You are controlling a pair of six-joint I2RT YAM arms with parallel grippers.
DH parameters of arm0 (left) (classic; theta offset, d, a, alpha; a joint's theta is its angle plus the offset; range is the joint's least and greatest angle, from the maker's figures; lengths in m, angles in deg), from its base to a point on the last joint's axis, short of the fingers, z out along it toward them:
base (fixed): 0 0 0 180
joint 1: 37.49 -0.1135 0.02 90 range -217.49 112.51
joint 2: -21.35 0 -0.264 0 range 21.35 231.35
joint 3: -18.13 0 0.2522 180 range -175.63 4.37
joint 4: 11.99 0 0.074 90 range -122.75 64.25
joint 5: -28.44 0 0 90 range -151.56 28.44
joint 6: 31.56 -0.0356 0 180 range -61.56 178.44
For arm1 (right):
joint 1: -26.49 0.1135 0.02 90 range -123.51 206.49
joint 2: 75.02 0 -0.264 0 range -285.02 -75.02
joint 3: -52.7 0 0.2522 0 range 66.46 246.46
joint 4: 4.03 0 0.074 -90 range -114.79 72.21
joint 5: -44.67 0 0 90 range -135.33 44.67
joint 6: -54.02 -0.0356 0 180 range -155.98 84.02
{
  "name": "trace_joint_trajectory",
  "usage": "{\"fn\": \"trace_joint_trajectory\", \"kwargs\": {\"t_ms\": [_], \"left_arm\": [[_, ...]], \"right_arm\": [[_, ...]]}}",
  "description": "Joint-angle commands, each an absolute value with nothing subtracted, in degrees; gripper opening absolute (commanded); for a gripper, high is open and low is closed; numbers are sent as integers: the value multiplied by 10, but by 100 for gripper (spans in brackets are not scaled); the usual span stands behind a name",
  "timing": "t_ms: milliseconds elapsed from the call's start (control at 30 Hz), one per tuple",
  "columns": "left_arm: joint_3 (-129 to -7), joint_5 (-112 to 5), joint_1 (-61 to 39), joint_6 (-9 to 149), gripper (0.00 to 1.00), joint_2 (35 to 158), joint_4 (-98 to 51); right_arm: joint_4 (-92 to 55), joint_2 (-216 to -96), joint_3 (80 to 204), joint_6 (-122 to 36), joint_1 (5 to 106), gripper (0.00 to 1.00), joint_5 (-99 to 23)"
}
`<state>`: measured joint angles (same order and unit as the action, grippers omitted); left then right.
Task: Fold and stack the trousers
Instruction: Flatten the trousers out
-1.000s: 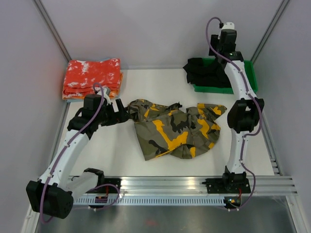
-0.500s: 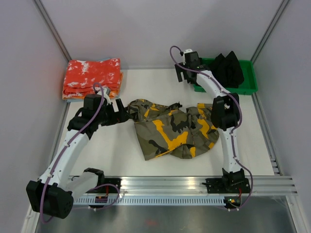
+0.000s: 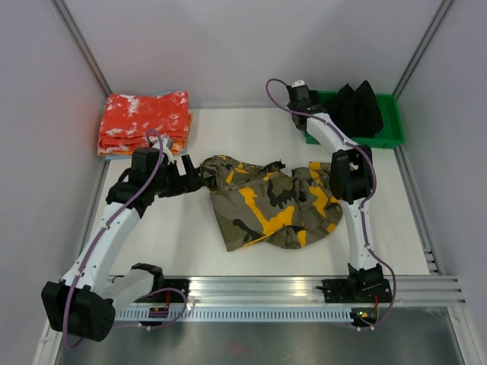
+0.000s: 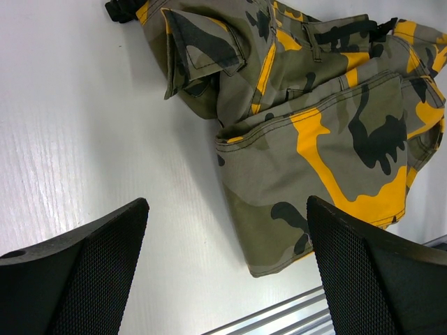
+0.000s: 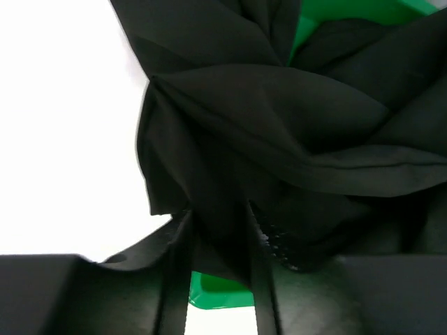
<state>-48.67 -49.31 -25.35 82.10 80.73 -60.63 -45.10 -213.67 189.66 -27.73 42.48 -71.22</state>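
Observation:
The camouflage trousers [image 3: 278, 201] lie crumpled in the middle of the table, and their hem and pockets fill the left wrist view [image 4: 328, 132]. My left gripper [image 3: 190, 179] [image 4: 227, 279] hovers at their left end, wide open and empty, over a cloth edge and bare table. My right gripper [image 3: 308, 114] [image 5: 220, 244] reaches to the left side of the green bin [image 3: 388, 137], its fingers closed on a fold of the black garment [image 3: 358, 106] [image 5: 279, 118].
A folded stack of red-orange speckled cloths [image 3: 144, 122] lies at the back left. The green bin's corner [image 5: 220, 289] shows below the right fingers. A metal rail [image 3: 289, 289] runs along the near edge, and side walls stand close.
The right arm swung down from above the bin to its left side, and the black garment shifted right inside the bin. Its jaws opened, then closed on black cloth. The left arm stayed still.

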Motion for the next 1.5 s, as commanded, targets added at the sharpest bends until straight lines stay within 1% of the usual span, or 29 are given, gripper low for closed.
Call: {"fn": "trace_joint_trajectory", "kwargs": {"t_ms": [0,33,167,367,633,767,833,967,1033,1167,1233,1367,1467], "left_arm": [[-487,-495,-250,805,100,812,-592],[-487,-494,-250,804,100,813,-592],[-486,-496,-250,803,100,814,-592],[-488,-497,-251,802,100,814,-592],[-491,-484,-250,809,100,822,-583],[-500,-480,-250,809,100,823,-584],[-504,-479,-251,808,100,823,-584],[-506,-479,-251,810,100,822,-584],[-506,-478,-251,814,100,821,-584],[-511,-474,-251,818,100,822,-586],[-514,-476,-251,820,100,821,-588],[-520,-482,-250,820,100,822,-595],[-525,-488,-251,822,100,818,-605]], "right_arm": [[-440,-2143,1911,-271,426,37,-727],[-442,-2147,1915,-269,426,35,-719],[-449,-2149,1925,-275,426,0,-696],[-455,-2135,1943,-279,425,0,-706],[-446,-2063,1954,-308,397,0,-716],[-438,-2012,1955,-340,332,0,-709],[-421,-1979,1930,-340,306,0,-718],[-404,-1950,1908,-319,249,0,-736],[-399,-1943,1890,-332,235,0,-721],[-401,-1960,1899,-354,217,0,-718],[-397,-1972,1902,-355,216,0,-695],[-391,-2024,1920,-376,216,0,-633],[-411,-2077,1977,-395,216,0,-568]]}}
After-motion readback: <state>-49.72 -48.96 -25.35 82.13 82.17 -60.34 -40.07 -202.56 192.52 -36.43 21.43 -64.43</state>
